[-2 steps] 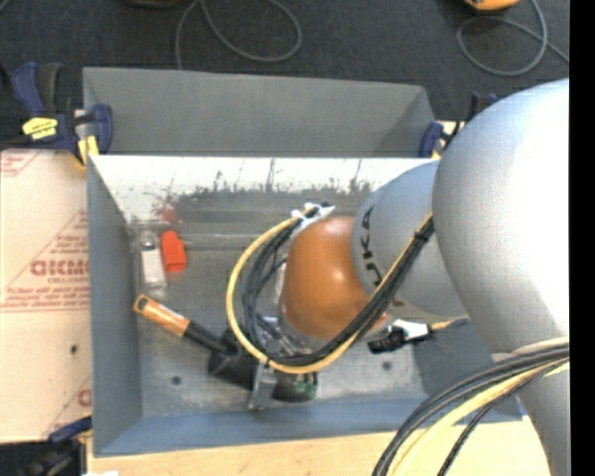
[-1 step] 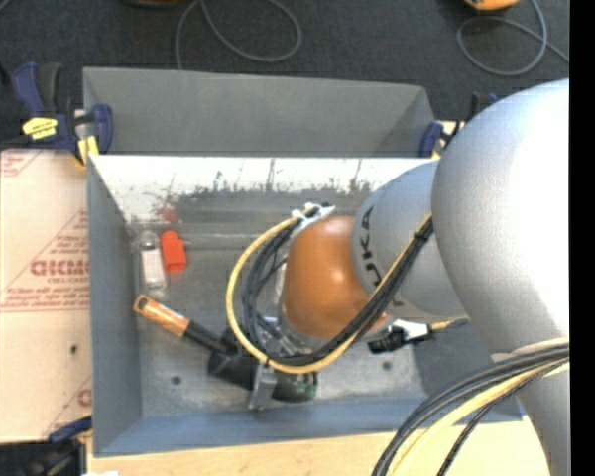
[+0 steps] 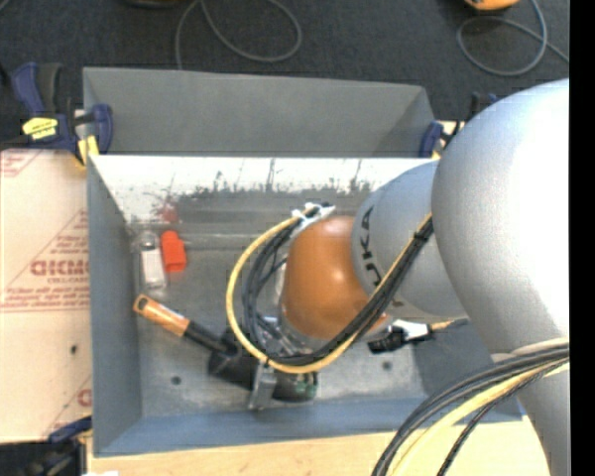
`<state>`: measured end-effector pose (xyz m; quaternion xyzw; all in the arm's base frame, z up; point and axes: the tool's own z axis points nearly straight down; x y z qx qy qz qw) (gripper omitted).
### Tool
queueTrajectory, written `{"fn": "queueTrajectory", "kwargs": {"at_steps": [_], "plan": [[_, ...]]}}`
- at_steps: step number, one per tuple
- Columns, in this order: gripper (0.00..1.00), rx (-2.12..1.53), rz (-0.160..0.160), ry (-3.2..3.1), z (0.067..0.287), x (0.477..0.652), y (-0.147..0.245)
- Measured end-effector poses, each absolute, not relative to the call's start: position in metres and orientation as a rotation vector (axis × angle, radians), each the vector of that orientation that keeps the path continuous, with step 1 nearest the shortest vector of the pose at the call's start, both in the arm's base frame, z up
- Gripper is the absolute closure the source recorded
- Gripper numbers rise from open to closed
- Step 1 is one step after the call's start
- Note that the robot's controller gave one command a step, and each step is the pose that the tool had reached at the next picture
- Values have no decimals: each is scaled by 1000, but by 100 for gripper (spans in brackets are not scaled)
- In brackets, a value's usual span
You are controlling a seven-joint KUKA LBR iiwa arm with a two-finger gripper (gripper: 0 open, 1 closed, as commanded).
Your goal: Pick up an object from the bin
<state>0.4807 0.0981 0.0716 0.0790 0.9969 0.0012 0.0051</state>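
We see the gripper (image 3: 264,385) at the black end of an orange-handled tool (image 3: 169,316) in the grey bin (image 3: 111,345). The tool lies flat with its long axis diagonal, orange end pointing up-left and black end down-right. We cannot tell if the gripper is open or closed. The bin also holds a clear vial (image 3: 151,264) and an orange block (image 3: 173,251), both just above the tool's handle.

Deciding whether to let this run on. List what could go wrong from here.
1. The gripper is down at the black end of the orange-handled tool; gripped that far from its middle, the tool would likely tilt and might slip out.
2. The gripper is close to the bin's front wall, so it could scrape it.
3. The wrist's cable loop hangs over the tool and might snag it.
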Motion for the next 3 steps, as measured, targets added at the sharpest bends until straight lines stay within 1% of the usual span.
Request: {"fn": "queueTrajectory", "kwargs": {"at_steps": [1, 2, 3], "plan": [[100, 226, 4, 3127, 106, 484, 98], [100, 233, 6, 3118, 130, 484, 94], [100, 219, 1, 3134, 166, 489, 97]]}}
